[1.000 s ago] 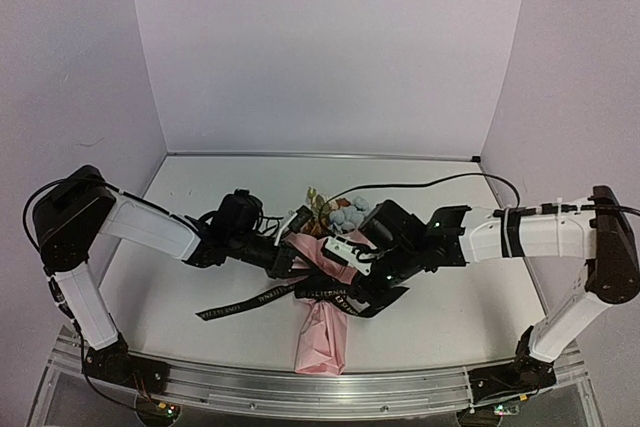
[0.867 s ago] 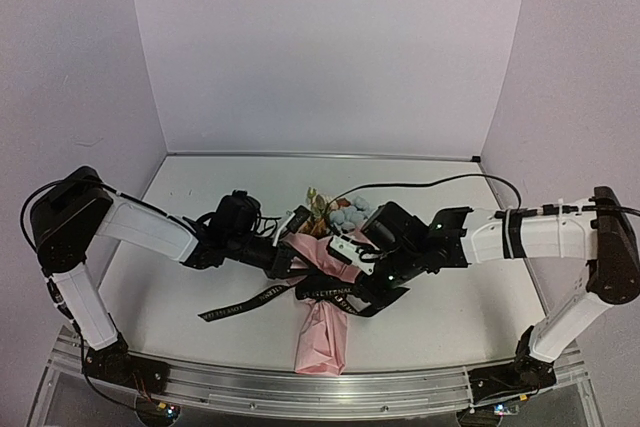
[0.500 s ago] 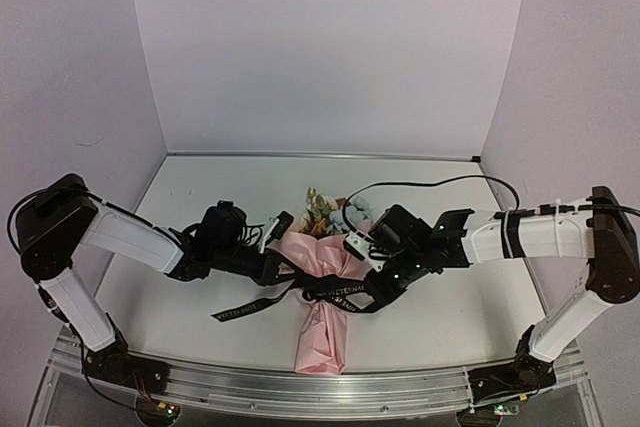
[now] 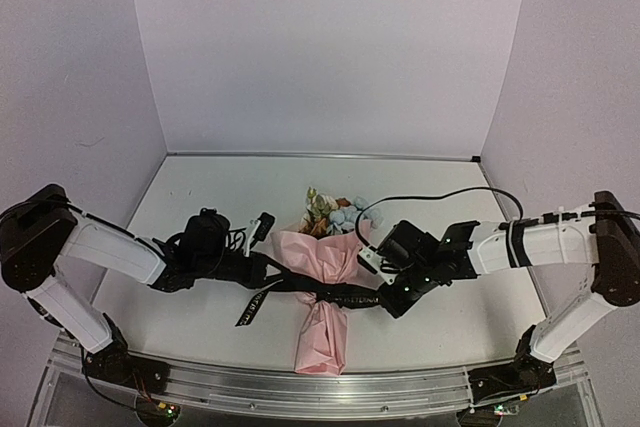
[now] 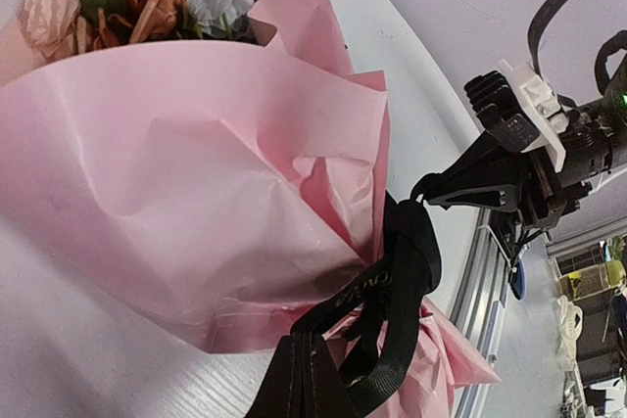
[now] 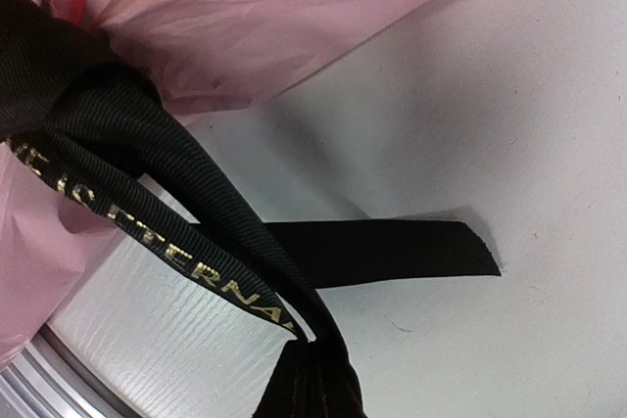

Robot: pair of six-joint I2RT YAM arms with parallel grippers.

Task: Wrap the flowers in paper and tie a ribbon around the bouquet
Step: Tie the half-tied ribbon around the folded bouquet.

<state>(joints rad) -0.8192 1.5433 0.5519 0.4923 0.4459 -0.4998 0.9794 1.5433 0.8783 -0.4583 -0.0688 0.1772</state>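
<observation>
– Bouquet (image 4: 318, 257): where is it found?
– It is laid on the white surface (image 4: 200, 187), midway between the two arms. Its narrow end is turned toward the near edge and its wide end toward the back wall. Flowers (image 4: 335, 212) in pale blue, cream and orange-brown are seen at the wide end, framed by the pink paper (image 5: 196, 193).
– And the ribbon (image 4: 345, 297)?
– It is drawn round the waist of the cone, where the paper is pinched in, and is crossed over itself there. Gold lettering can be read along it in the right wrist view. One loose end is seen trailing on the surface near the left arm. Another is laid flat on the surface in the right wrist view.
– How is the left end effector (image 4: 272, 274) held?
– It is clenched on a strand of the ribbon, to the left of the bouquet and low over the surface. The strand is stretched from its fingers to the crossing at the waist.
– And the right end effector (image 4: 386, 303)?
– It is likewise clenched on the ribbon, just right of the cone's waist. Its strand is pulled taut toward the paper.
</observation>
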